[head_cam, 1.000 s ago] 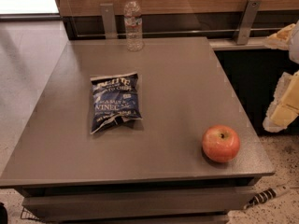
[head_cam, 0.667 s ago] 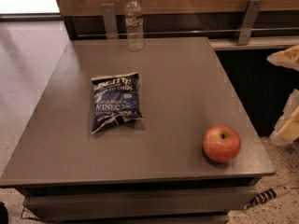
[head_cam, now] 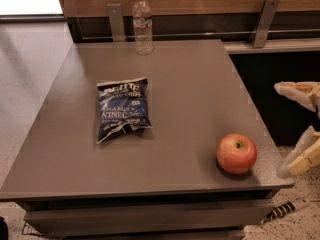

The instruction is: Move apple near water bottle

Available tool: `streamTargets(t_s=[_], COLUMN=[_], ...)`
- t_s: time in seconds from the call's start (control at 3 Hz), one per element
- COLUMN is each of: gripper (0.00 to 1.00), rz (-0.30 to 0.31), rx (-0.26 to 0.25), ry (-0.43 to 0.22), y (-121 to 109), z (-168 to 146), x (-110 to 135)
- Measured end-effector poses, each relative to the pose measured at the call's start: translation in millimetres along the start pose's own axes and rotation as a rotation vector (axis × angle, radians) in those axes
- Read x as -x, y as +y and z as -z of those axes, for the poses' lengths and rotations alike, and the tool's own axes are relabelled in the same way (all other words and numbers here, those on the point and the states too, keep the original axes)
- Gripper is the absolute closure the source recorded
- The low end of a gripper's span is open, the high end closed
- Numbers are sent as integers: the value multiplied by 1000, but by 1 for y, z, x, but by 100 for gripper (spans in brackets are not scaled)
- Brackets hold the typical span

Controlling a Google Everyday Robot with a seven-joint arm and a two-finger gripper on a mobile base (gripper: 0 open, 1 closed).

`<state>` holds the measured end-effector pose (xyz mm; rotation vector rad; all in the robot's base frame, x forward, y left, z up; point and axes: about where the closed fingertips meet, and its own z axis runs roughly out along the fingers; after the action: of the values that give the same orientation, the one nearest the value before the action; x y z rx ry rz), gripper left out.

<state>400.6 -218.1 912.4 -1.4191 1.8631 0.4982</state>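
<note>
The apple (head_cam: 236, 153) is round and red-orange with a stem dimple. It sits on the grey table (head_cam: 190, 89) near the front right corner. The water bottle (head_cam: 143, 24) is clear with a white cap and stands upright at the table's back edge, left of centre, far from the apple. My gripper (head_cam: 283, 129) is at the right edge of the view, beside the table and just right of the apple. Its two cream fingers (head_cam: 302, 156) are spread apart and hold nothing.
A blue chip bag (head_cam: 122, 109) lies flat on the table between the bottle and the apple's side. A wooden wall with metal brackets (head_cam: 263, 21) runs behind the table. A cable (head_cam: 287, 209) lies on the floor at front right.
The gripper has come lower in the view at the right edge, down to the apple's level. The apple, bottle and bag have not moved.
</note>
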Motion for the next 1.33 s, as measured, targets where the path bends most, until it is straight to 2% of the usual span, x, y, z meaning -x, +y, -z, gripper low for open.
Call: streamTargets(t_s=[0.33, 0.67, 1.0, 1.33], gripper=[0, 0, 0, 0], rz=[-19, -23, -44, -43], rx=[23, 29, 9, 9], ry=[-198, -281, -318, -318], y=[7, 13, 22, 22], z=[-19, -31, -44, -44], x=[16, 22, 10, 11])
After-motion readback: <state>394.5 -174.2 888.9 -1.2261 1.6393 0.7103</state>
